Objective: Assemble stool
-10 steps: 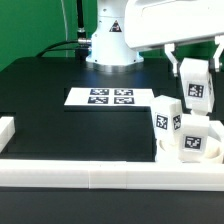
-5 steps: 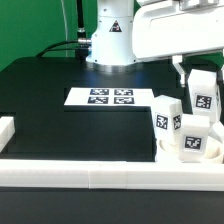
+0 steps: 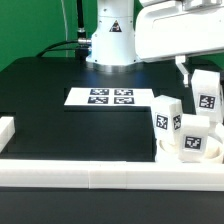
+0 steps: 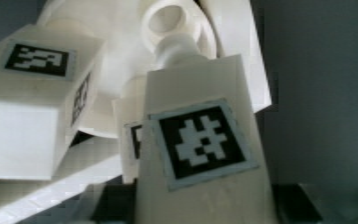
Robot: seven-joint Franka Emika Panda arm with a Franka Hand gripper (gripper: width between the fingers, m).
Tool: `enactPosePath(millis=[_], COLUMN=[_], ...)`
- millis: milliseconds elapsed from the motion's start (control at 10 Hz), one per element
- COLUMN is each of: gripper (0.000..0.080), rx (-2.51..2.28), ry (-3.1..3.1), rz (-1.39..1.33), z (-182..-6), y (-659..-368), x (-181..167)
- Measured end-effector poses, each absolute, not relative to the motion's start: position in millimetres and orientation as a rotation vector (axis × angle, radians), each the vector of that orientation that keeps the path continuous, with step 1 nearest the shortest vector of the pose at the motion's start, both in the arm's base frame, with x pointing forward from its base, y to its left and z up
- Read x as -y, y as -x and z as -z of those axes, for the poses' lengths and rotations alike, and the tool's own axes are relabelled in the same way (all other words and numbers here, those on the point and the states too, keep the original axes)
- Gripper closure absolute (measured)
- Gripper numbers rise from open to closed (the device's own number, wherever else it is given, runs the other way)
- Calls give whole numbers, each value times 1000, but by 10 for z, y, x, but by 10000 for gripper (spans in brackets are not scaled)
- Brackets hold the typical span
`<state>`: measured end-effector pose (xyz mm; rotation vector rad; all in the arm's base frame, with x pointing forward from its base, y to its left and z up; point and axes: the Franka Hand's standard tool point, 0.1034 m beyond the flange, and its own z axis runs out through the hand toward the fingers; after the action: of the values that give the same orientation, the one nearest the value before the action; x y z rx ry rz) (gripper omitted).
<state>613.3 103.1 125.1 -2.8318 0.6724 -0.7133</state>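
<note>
The stool's round white seat [image 3: 176, 153] lies at the exterior view's right, against the front rail. Two tagged white legs [image 3: 165, 116] [image 3: 195, 137] stand upright on it. My gripper [image 3: 204, 88] is shut on a third tagged leg [image 3: 207, 98] and holds it in the air over the back right part of the seat. In the wrist view this held leg [image 4: 201, 130] fills the middle between my dark fingers [image 4: 144, 196]. Another leg [image 4: 41, 88] and a round part of the seat [image 4: 169, 22] lie beyond it.
The marker board [image 3: 109, 98] lies in the middle of the black table. Low white border rails run along the front [image 3: 90, 172] and the left [image 3: 7, 126]. The robot base [image 3: 110, 45] stands at the back.
My gripper has moved a little toward the exterior view's right with the leg in it. The seat and the two standing legs have not moved.
</note>
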Motion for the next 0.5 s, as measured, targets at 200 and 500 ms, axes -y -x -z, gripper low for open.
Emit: enactPosePath(millis=[200,500], gripper=[471,471], rx=[-656,-642], ry=[2837,2839], rz=[706,739], z=[-1233,-1201], y=[-6114,-6107], x=[-1090,-1086])
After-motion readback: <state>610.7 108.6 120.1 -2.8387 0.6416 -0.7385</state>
